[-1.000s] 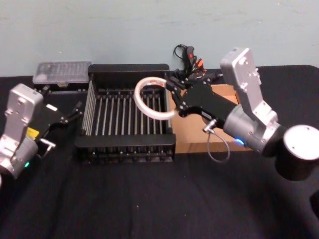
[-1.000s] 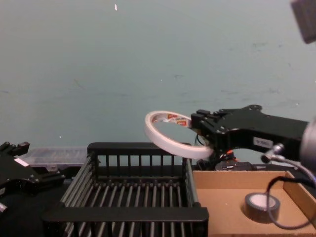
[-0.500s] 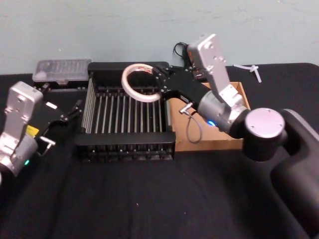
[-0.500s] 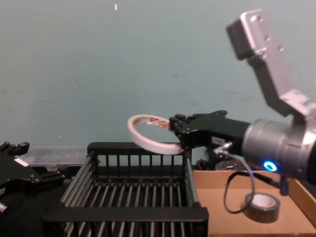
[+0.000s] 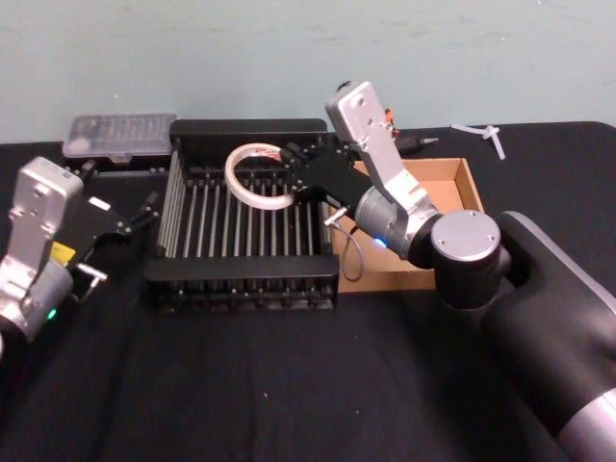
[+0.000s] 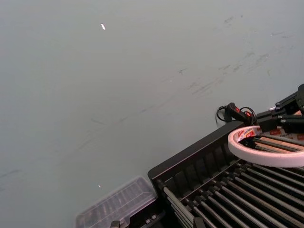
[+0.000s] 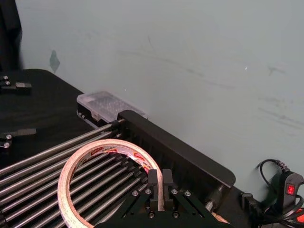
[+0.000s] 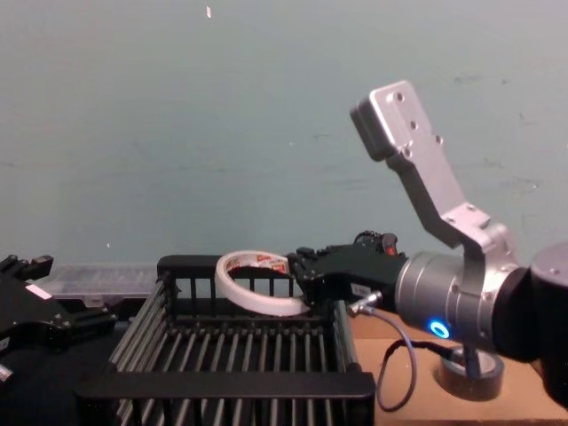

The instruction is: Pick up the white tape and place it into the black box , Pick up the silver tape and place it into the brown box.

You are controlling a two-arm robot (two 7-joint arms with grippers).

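My right gripper [image 5: 292,179] is shut on the right side of the white tape [image 5: 231,183], a thin, wide ring. The ring hangs roughly level just above the bars in the back half of the black box [image 5: 241,265]. The wrist view shows the ring [image 7: 63,187] clamped between the fingers [image 7: 159,183] over the slats. From the chest the tape [image 8: 253,302] sits about level with the crate's rear rim [image 8: 222,264]. The silver tape [image 8: 468,377] lies in the brown box [image 5: 470,188], partly hidden by my right arm. My left gripper [image 5: 144,212] is parked left of the crate.
A clear plastic case [image 5: 120,135] lies behind the crate's left corner. A black device with a cable and red button [image 7: 285,190] sits behind the boxes. A small white object [image 5: 486,132] lies at the back right. The black cloth in front is bare.
My right gripper carried the white tape leftward and down, from over the crate's right rim to low over its back half. The left arm has not moved.
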